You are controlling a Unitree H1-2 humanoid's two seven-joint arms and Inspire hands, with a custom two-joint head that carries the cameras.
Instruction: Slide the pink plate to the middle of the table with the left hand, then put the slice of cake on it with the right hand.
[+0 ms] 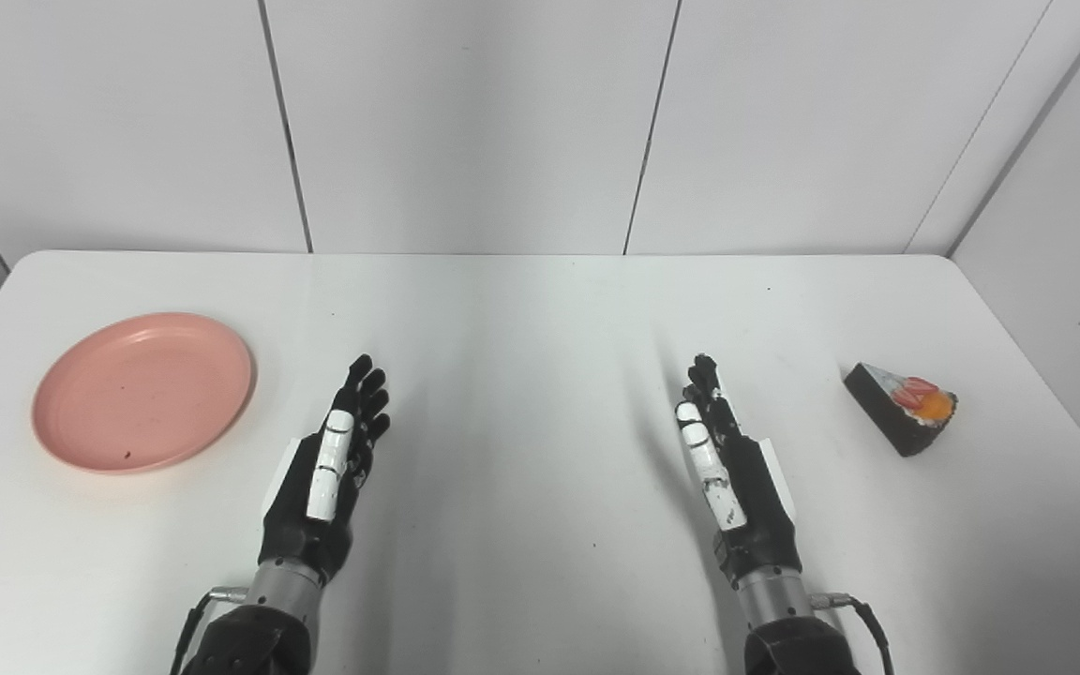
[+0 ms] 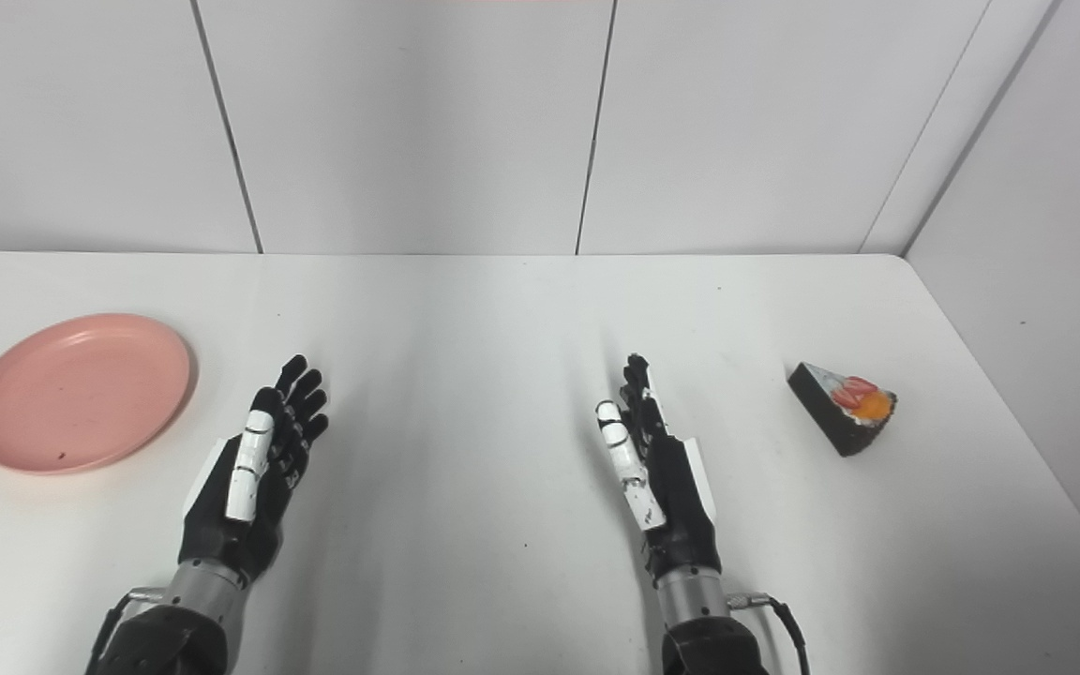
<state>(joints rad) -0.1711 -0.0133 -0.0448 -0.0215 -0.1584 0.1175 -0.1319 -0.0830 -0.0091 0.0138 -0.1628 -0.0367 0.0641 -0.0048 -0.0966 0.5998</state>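
White tabletop (image 1: 540,309): carries all items; its middle lies bare between the 2 hands, the spot the plate is meant for

Pink plate (image 1: 143,391): round, shallow, empty; flat at the left side, well apart from the cake, just left of the left hand, likely within a short sideways reach for the slide

Left hand (image 1: 334,464): palm turned inward, thumb edge up, fingers straight and slightly fanned, holding nothing; near the plate, not touching it

Right hand (image 1: 726,459): same edge-on pose, fingers straight and close together, empty; waits inboard of the cake

Slice of cake (image 1: 901,408): dark wedge, red and orange fruit topping, at the right side; untouched, no step yet begun
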